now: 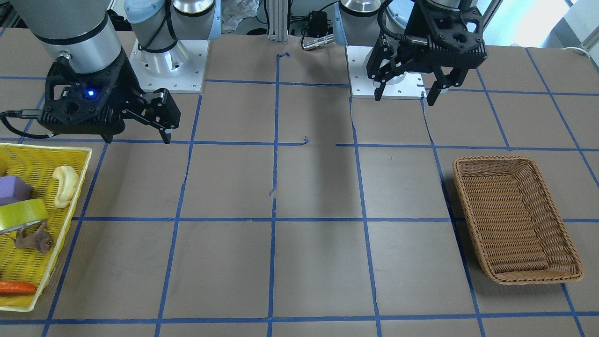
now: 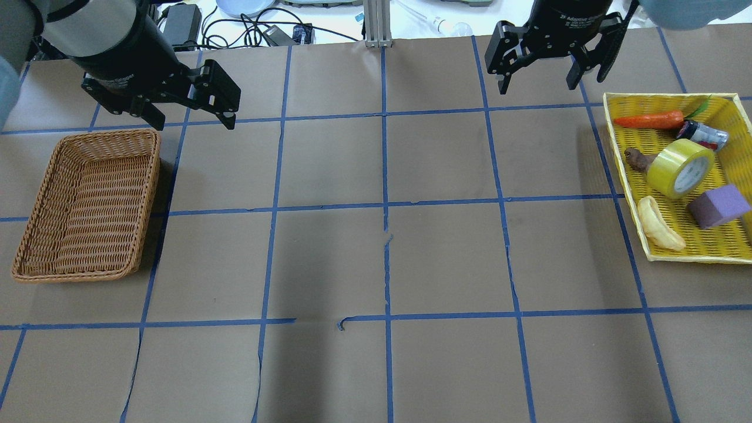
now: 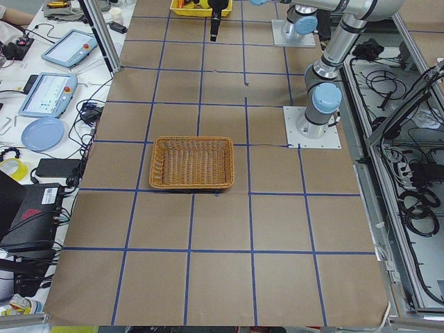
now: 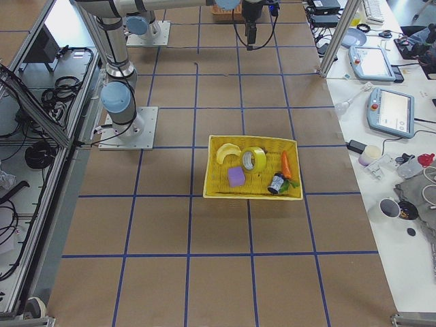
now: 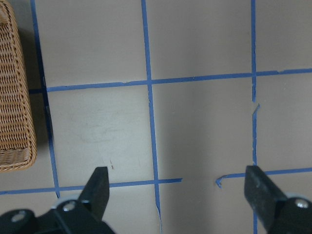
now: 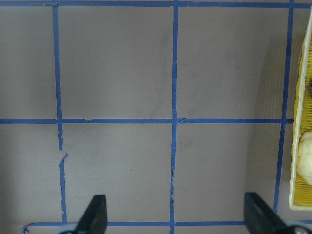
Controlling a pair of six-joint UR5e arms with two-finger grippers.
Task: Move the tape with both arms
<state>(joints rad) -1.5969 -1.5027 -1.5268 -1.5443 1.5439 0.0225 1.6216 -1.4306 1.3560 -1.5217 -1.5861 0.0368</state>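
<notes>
— Location of the wide yellow-green tape roll (image 2: 681,168) with the grey-white core?

— It is in the shallow yellow woven basket (image 2: 646,96) at the right end of the table. The roll leans on its edge, and its round core faces up and toward the near right.

— What lies around it?

— On the far side are a smooth orange carrot with a green top (image 2: 646,120) and a small dark jar (image 2: 702,135). A knobbly brown root-like piece (image 2: 637,160) sits at the roll's left rim, touching or just beside it, I cannot tell which. A matte purple block (image 2: 719,205) is just to the near right, and a pale curved banana-shaped piece (image 2: 658,223) lies nearer still.

— And the claws?

— The black two-finger right gripper (image 2: 537,85) hangs over the paper, left of the yellow basket and farther away, with its fingers spread wide. The black left gripper (image 2: 195,124) is spread just as wide. It hangs just beyond the far right corner of the rectangular brown wicker basket (image 2: 88,200) at the left end. Each wrist view shows only paper between the fingertips.

— The surface?

— It is a flat table covered in brown paper (image 2: 440,258) and gridded with blue tape lines (image 2: 385,164). The lines are torn and curling in spots near the middle.
</notes>
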